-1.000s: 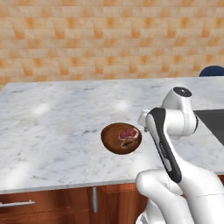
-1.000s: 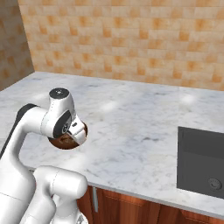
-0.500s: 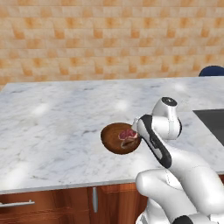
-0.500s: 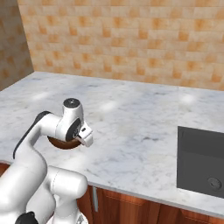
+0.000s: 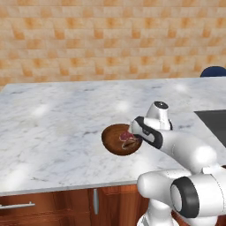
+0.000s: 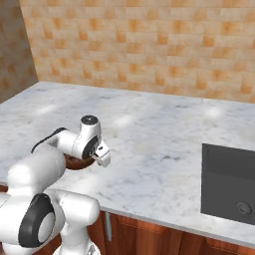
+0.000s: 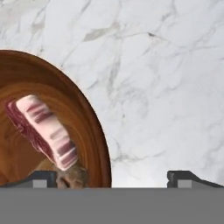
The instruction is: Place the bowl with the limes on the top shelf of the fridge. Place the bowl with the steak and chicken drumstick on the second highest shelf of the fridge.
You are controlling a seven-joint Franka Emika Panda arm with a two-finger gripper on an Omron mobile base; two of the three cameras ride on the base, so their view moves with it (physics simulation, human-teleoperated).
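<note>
Wooden bowl [image 7: 94,131] rim runs between my two fingertips; my pincer [image 7: 111,177] is spread wide and holds nothing.

One fingertip [image 7: 43,177] hangs over the inside of the bowl, the other [image 7: 186,177] over bare marble counter [image 7: 166,78], so the rim is what a closing would catch. Just past the inner fingertip lies the chicken drumstick [image 7: 72,175], mostly hidden; beyond it the steak [image 7: 41,131], its long axis slanting away from me, toward the bowl's centre.

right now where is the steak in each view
Left base view: the steak lies in the wooden bowl, just left of the arm's wrist.
Right base view: I cannot make it out; the arm covers most of the bowl.
Hand view: left of centre, inside the bowl.
Shared landmark: the marble counter.
</note>
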